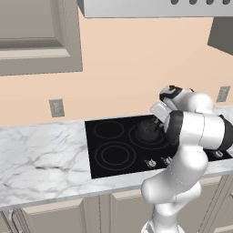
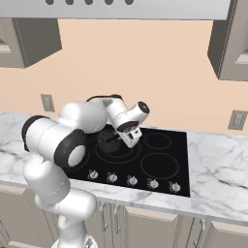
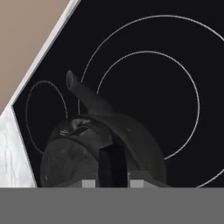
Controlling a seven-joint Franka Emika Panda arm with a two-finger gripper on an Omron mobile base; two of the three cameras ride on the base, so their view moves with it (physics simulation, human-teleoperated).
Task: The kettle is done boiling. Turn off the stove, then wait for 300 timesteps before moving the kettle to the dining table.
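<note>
Kettle (image 3: 103, 151) on the middle burner ring of the stove (image 1: 113, 150), partly hidden behind the arm in both base views. Gripper (image 2: 127, 136) close above the kettle's handle; fingertips cut off, so open or closed cannot be told. Front knobs (image 2: 131, 180) small, settings unreadable.

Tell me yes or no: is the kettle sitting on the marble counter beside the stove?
No. The kettle rests on the middle burner ring of the black stove, not on the marble counter.
</note>
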